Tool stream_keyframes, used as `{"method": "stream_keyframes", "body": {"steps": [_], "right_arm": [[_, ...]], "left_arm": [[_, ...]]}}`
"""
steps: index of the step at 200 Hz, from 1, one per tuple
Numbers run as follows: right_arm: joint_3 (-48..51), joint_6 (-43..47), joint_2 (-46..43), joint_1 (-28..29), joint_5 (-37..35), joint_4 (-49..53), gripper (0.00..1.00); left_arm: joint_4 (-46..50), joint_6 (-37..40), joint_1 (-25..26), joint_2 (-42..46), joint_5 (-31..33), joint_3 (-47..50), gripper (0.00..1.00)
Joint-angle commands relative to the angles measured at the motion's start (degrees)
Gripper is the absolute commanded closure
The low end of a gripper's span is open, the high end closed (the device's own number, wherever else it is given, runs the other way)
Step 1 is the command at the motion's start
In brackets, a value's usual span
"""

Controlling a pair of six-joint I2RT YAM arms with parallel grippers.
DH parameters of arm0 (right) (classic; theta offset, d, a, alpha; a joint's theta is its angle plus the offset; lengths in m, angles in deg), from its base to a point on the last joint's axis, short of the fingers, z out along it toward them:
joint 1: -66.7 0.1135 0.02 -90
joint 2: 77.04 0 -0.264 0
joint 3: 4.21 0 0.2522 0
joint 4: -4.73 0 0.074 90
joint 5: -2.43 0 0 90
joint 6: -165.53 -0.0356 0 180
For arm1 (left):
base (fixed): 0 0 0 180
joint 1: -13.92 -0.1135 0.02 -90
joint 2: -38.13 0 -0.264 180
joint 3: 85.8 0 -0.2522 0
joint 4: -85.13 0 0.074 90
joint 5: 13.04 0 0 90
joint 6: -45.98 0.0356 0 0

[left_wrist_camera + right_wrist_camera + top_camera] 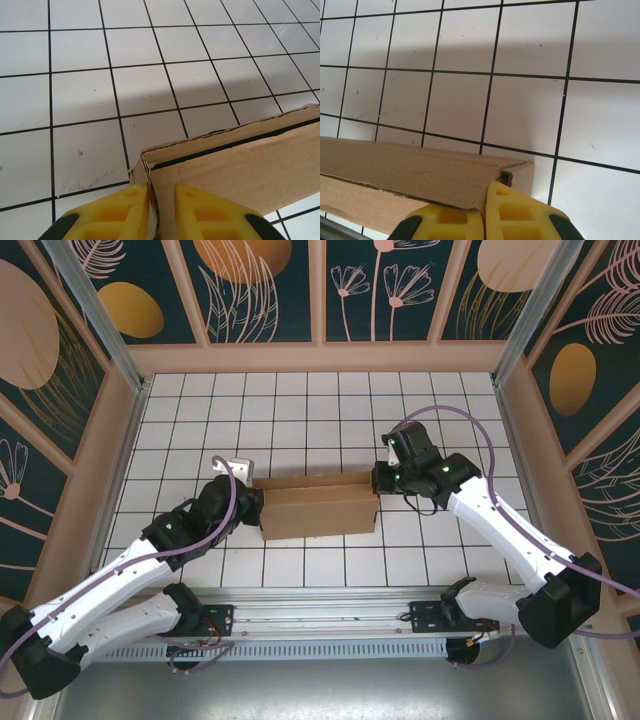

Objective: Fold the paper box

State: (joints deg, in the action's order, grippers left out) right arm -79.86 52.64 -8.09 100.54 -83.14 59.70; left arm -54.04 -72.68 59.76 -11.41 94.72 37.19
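A white surface (200,420), ruled into squares by thin black lines, was seen inside a booth. Faint scuffs and specks were marked on its tiles in the wrist views. The booth was closed on three sides by walls (260,290) of dark teal panels painted with pale leaves, stemmed flowers and orange discs, and the panels were framed in light peach strips. Two metal posts (90,310) were set slanting at the far corners. Along the near edge a ribbed metal rail (330,635) was fixed, and both arm bases were bolted to it.

The box (318,508), of plain brown cardboard, was laid lengthwise near the middle of the surface, partly folded into a low, long shape with a raised far wall. Its left end was straddled by the left gripper (252,490), whose yellow fingers (120,210) were still part open on either side of the end wall. Its right end corner was clamped by the right gripper (381,480), closed tight on thin card.
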Motion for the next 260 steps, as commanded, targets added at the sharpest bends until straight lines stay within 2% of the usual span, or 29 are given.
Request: {"method": "stream_keyframes", "body": {"steps": [1, 87, 170, 214, 260], "right_arm": [[0.2, 0.7, -1.8, 0.2, 0.2, -0.5, 0.94], [4.2, 2.5, -4.4, 0.5, -2.0, -2.9, 0.97], [4.1, 2.6, -4.3, 1.6, -3.0, -3.2, 0.98], [4.2, 3.0, -4.3, 1.7, -3.9, -3.2, 0.98], [4.5, 3.2, -4.0, 1.7, -4.2, -3.5, 0.98]], "left_arm": [[0.1, 0.8, 0.2, 0.1, -1.6, -1.8, 0.79], [2.9, 2.1, 0.1, 0.1, -0.3, -4.8, 0.79], [3.3, 2.1, 0.2, -0.5, -3.3, -6.7, 0.79], [7.2, 0.8, 0.2, -1.1, -1.0, -5.7, 0.64], [6.3, -1.7, 0.2, 0.8, -1.2, -2.3, 0.6]]}}
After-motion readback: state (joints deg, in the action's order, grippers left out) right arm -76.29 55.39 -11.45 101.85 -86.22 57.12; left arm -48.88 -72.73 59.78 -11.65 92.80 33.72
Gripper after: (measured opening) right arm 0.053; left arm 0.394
